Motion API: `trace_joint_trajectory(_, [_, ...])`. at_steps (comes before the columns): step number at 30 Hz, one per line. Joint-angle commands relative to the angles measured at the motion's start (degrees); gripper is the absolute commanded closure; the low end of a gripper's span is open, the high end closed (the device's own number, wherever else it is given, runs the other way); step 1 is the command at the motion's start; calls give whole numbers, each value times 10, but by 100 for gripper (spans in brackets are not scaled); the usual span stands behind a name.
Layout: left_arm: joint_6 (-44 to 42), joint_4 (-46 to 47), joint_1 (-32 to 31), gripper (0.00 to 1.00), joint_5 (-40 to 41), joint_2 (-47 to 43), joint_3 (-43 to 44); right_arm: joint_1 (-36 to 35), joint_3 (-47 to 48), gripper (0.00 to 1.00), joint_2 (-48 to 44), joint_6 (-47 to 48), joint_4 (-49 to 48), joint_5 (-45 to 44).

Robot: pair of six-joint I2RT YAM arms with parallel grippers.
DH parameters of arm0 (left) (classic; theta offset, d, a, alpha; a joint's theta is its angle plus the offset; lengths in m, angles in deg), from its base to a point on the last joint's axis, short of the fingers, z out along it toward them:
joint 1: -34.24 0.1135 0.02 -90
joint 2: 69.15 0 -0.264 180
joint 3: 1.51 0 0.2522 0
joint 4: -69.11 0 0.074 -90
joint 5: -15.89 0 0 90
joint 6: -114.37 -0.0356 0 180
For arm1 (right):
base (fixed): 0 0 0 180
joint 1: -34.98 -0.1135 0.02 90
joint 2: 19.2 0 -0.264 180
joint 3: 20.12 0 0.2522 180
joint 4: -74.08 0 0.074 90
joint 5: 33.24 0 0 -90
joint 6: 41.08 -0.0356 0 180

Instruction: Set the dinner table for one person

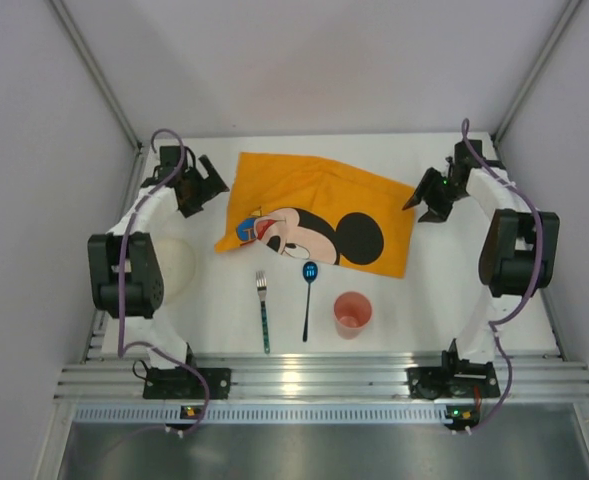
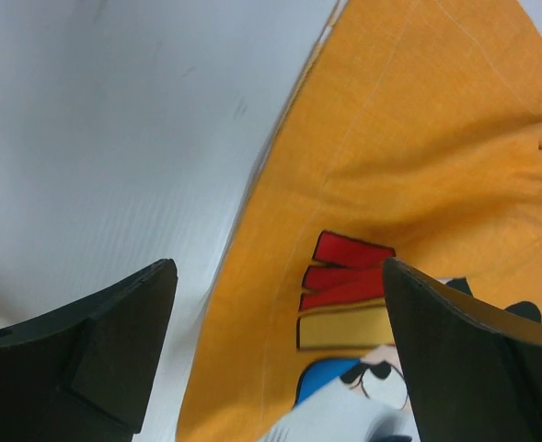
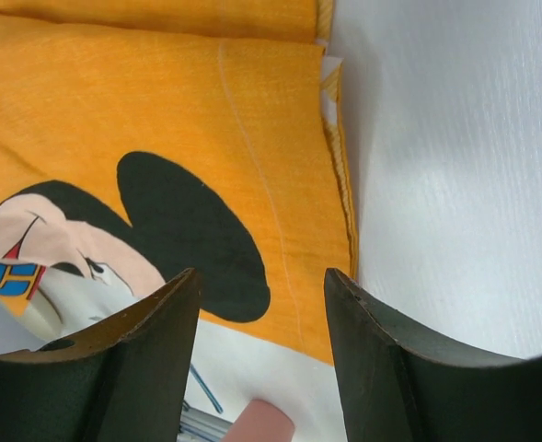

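Worktop [image 1: 424, 300] fills view, white | mat [image 1: 314, 210] skewed at 12 o'clock | left end effector [image 1: 206, 190] spread at 10, right end effector [image 1: 421, 200] spread at 2, both empty | advice: pinch mat edges evenly, pull it square

Dinner table [image 1: 434, 290] open right of placemat [image 1: 319, 205]; fork [image 1: 263, 312], spoon [image 1: 308, 298], cup [image 1: 352, 314] obstruct the front.

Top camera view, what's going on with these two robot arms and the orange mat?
Both grippers are open and empty: the left gripper at the left end of the orange Mickey Mouse placemat, the right gripper at its right end. The mat lies askew on the white table. A fork, spoon and pink cup sit on bare table nearer the arms.
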Motion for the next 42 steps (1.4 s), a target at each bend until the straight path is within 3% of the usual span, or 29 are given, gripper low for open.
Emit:
trace_joint_trajectory(1, [6,129,-5,2,-100,100,43,4,30,43,31,-14,-27,-13])
trace_joint_trajectory(5, [7,98,-24,5,-108,197,156,6,81,43,65,-32,-50,-30])
trace_joint_trajectory(8, [4,86,-31,6,-108,231,194,7,120,43,100,-38,-63,-51])
trace_joint_trajectory(21, [10,81,-31,13,-129,218,165,2,292,44,251,-42,-30,-168])
trace_joint_trajectory(29, [-1,81,-31,14,-122,198,146,-40,315,48,292,-63,-34,-154])
trace_joint_trajectory(33, [-7,79,-31,14,-116,194,143,-71,319,58,300,-77,-44,-133])
trace_joint_trajectory(34, [-9,77,-30,14,-115,194,141,-77,326,68,307,-78,-43,-130])
trace_joint_trajectory(36, [-10,75,-30,14,-113,195,140,-81,336,79,313,-80,-40,-125])
trace_joint_trajectory(37, [-10,74,-30,14,-112,195,142,-83,344,95,318,-79,-39,-125])
trace_joint_trajectory(38, [-10,73,-30,14,-113,195,141,-83,351,99,320,-75,-39,-125])
trace_joint_trajectory(42, [-9,72,-30,14,-112,197,139,-83,421,100,325,-57,-21,-139])
